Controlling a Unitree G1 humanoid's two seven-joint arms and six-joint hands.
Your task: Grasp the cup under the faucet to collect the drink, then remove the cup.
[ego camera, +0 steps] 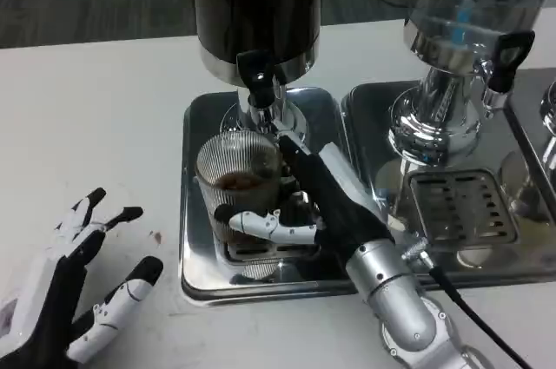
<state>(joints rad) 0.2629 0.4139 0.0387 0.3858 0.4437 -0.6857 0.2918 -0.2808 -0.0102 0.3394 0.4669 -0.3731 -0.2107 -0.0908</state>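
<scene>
Removal step: the right hand [326, 204] wraps the ribbed glass cup [236, 180], which holds a little dark drink and stands over the drip tray [198, 213], just in front of and below the black faucet [254, 69] of the dark-filled dispenser [254, 4]. The left hand [69, 291] hovers above the white table [87, 126], fingers spread, holding nothing. The next move likely calls for carrying the cup level, clear of the tray's rim, without spilling.
</scene>
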